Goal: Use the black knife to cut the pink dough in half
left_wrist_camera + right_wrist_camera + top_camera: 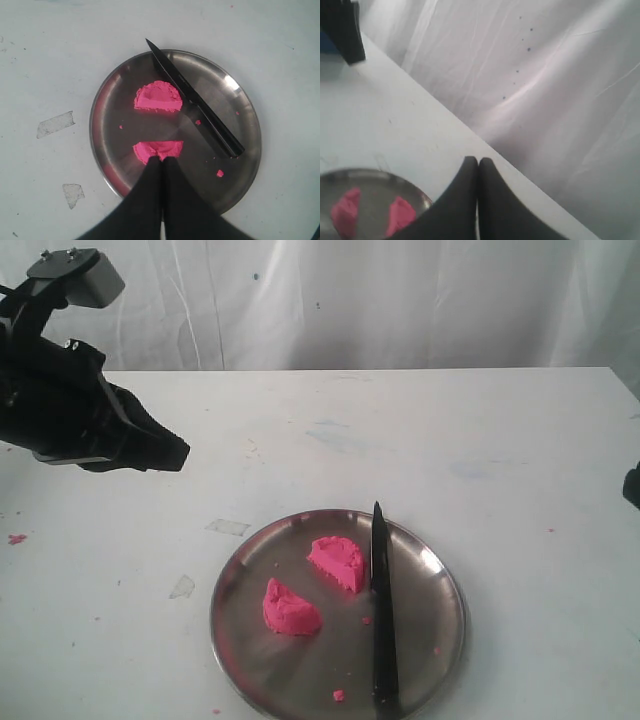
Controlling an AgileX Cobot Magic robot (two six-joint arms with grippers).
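Table (480,440): carrying the plate toward its 6 o'clock edge.
Plate (445,640): holding the knife, dough and crumbs.
Left tool (178,452): hovering at the plate's 10 o'clock, pinched shut and gripping nothing; seemingly the nearer arm.
Right tool (478,161): moving closed and empty, out past 3 o'clock.
Knife (380,610): lying free with its long axis running 12 to 6, tip at 12, at 4 o'clock from the left tool.
Dough (338,562): sitting as two halves at the blade's 9 o'clock, one just beside it; the cut is looking done.
Crumbs (338,695): lying scattered near the handle.
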